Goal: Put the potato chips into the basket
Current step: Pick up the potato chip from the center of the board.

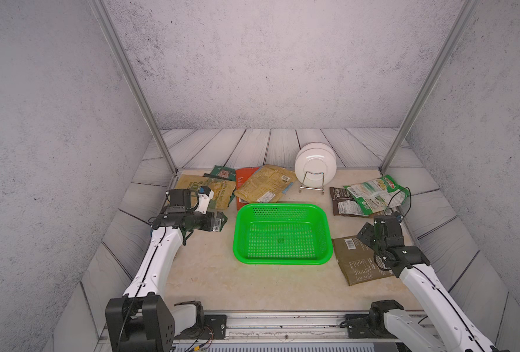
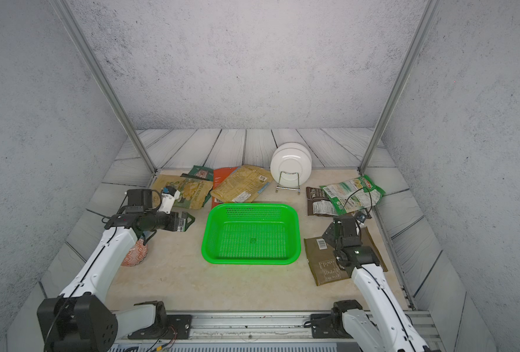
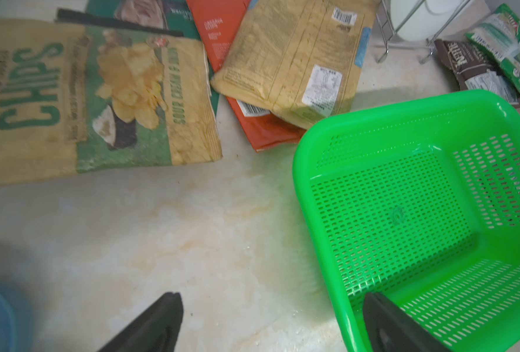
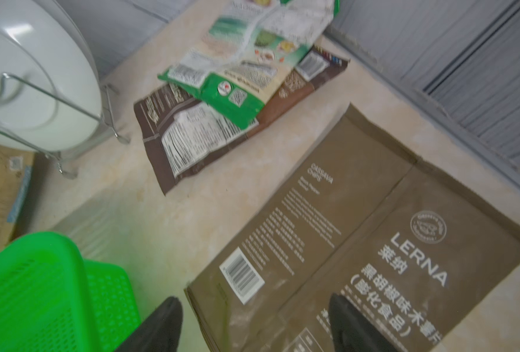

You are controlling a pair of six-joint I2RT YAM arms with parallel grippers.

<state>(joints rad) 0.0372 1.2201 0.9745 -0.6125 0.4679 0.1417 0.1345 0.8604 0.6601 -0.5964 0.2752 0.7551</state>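
An empty green basket point(image 1: 280, 211) sits in the middle of the table point(image 1: 210, 274). 7 potato chips bags point(image 1: 265, 183) lie flat around it, none inside: 4 overlap at far left, 2 are stacked at far right, and 1 olive bag point(image 1: 359, 262) lies just beside its right wall. They look light, thin, crinkly and slippery, so a free corner seems the best hold. The right gripper point(image 4: 252, 323) hovers over the olive bag, jaws apart, holding nothing. The left gripper point(image 3: 271, 326) is wide and empty.
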